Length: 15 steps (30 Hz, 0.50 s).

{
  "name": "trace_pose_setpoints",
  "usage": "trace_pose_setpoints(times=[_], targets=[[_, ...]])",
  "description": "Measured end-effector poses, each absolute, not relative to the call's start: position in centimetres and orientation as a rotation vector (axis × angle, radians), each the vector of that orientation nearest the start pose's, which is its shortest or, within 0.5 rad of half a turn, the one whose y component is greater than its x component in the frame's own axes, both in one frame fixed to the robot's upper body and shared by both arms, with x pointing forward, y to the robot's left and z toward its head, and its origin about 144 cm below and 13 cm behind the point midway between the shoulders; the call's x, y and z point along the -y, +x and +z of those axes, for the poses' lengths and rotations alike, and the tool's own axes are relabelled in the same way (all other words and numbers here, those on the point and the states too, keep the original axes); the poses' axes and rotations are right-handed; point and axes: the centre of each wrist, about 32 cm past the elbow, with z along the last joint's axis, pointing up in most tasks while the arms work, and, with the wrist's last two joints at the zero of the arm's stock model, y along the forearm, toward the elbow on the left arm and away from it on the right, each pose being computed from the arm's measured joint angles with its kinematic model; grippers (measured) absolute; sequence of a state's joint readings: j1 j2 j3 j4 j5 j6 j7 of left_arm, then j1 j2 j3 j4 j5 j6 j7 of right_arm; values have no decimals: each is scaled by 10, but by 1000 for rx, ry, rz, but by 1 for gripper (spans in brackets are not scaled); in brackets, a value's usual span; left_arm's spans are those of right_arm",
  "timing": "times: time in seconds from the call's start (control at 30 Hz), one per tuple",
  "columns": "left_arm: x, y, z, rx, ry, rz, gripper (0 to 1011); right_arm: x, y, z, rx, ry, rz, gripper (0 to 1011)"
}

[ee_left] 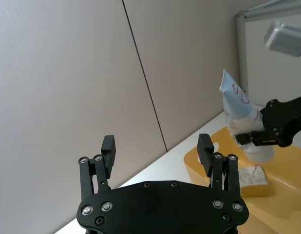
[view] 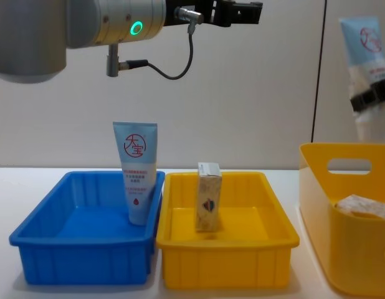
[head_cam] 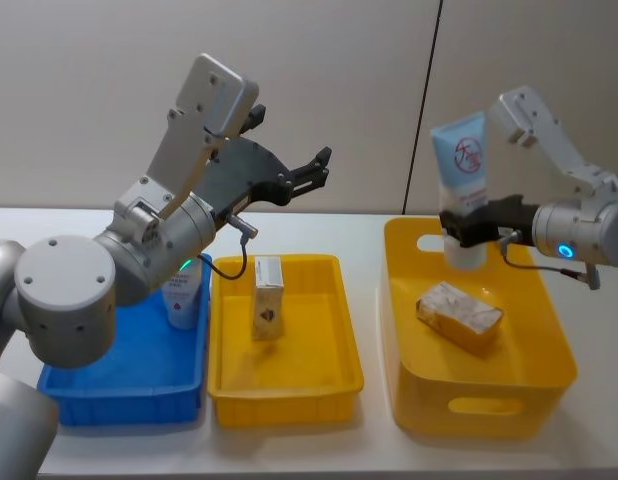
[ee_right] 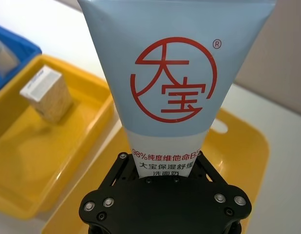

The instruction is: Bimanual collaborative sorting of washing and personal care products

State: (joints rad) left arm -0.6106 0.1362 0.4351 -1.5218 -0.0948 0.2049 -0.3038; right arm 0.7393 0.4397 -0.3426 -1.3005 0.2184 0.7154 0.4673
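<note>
Left gripper (head_cam: 314,170) hangs high with jaws spread wide and empty, likely waiting for a handover. Below, one pale-blue tube (view: 136,180) stands in the blue tray (head_cam: 124,390), a cream carton (head_cam: 268,297) in the shallow yellow tray (head_cam: 289,385). Right gripper (head_cam: 461,228) clamps a second tube (head_cam: 461,160) upright above the deep yellow bin (head_cam: 469,400). White table (head_cam: 369,260), plain grey wall.

Grey arms, black claws (head_cam: 311,172)

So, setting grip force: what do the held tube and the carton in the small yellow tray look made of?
Held tube: probably soft plastic, smooth satin pale-blue skin with printed red logo, clamped by the right gripper. Carton: apparently paperboard, matte cream faces with sharp folded edges.
</note>
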Motion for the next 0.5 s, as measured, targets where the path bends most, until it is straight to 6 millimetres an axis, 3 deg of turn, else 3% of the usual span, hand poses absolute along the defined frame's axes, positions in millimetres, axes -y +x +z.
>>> trace_pose_setpoints(times=[0.5], targets=[[-133, 565, 1339, 382, -3, 880, 1001, 306, 634, 1344, -306, -662, -1020, 217]])
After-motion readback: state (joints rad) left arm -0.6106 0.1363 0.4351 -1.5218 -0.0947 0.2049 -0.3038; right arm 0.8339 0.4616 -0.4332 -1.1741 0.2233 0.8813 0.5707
